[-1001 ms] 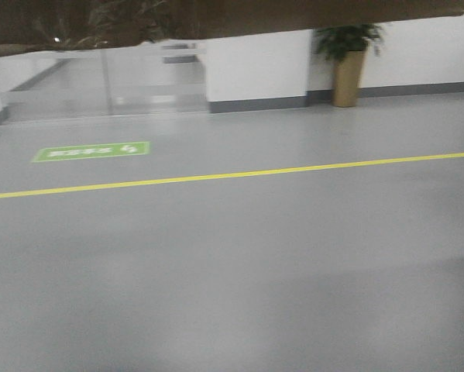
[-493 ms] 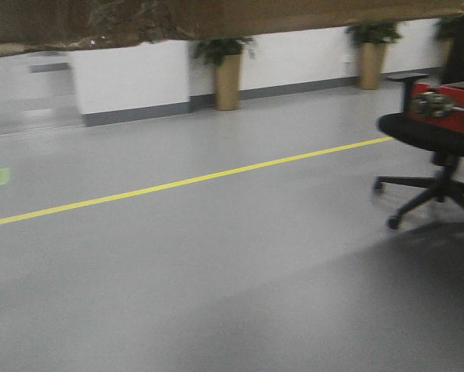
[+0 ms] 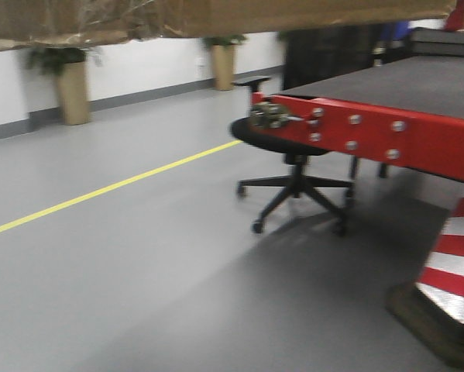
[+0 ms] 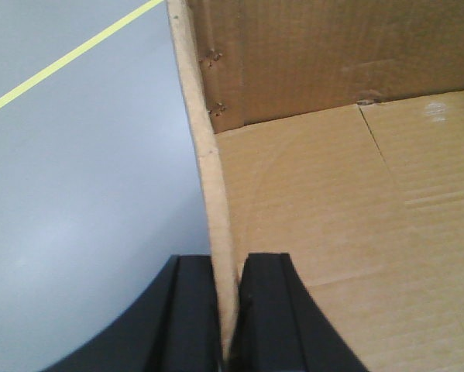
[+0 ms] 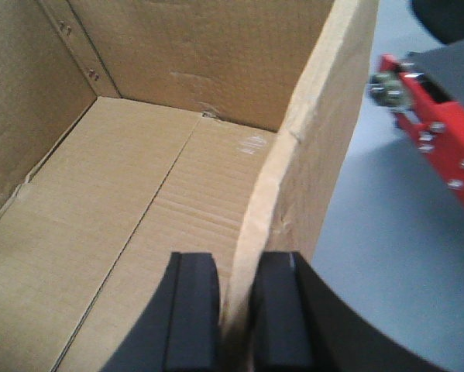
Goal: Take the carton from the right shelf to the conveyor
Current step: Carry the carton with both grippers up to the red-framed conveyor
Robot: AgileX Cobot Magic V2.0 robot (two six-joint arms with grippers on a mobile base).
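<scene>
The left end effector (image 4: 227, 271) was clamped on one side wall of the open brown carton (image 4: 317, 201); the right end effector (image 5: 235, 267) gripped the opposite wall; the carton hung between them above the grey floor (image 3: 139, 256), near the red-framed conveyor (image 3: 417, 85); an office chair (image 3: 293, 174) stood beside the belt.

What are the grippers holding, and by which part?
The open-topped carton: the left gripper pinches the top edge of its left side wall, the right gripper the top edge of its right wall.
</scene>
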